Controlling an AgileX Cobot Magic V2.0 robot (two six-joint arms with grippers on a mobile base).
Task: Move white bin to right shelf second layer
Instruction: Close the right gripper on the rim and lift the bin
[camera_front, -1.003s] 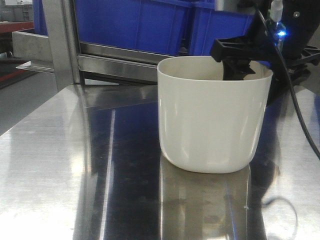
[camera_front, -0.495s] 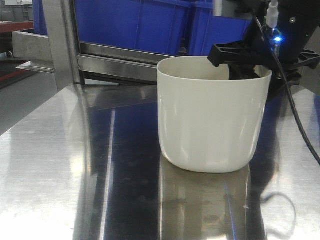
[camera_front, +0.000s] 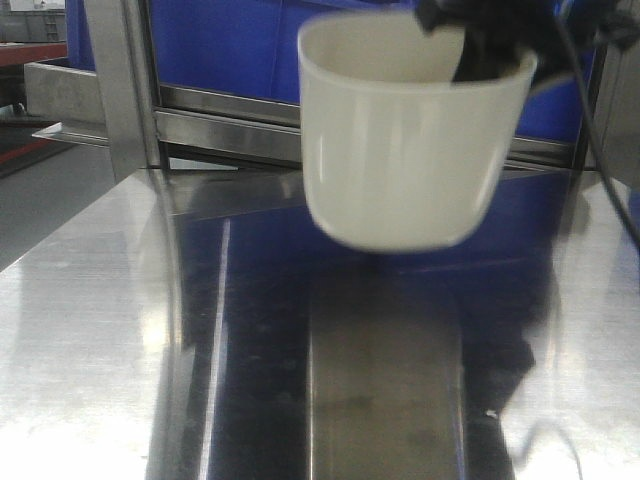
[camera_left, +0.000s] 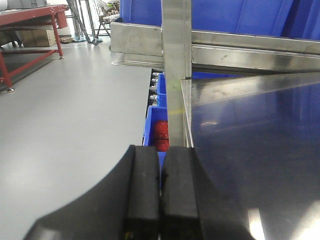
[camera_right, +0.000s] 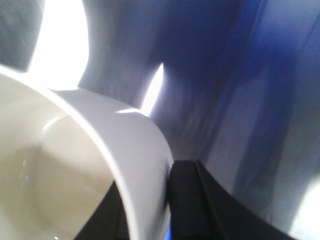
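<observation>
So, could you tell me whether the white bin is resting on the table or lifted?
Lifted: the white bin hangs clear of the steel tabletop, a gap showing under its base, with the right gripper pinching its rim.

The white bin (camera_front: 400, 150), blurred here, is probably smooth glossy plastic. The tabletop (camera_front: 90, 340) is brushed, mirror-like steel. The left gripper (camera_left: 161, 185) has matt black pads (camera_left: 142, 192).

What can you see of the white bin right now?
The white bin is a cream, glossy plastic tub with rounded corners and plain tapered walls, open-topped, seemingly empty. It hangs clear of the steel tabletop, slightly tilted and blurred, held only by the right gripper pinching its rim, one finger inside, one outside.
</observation>
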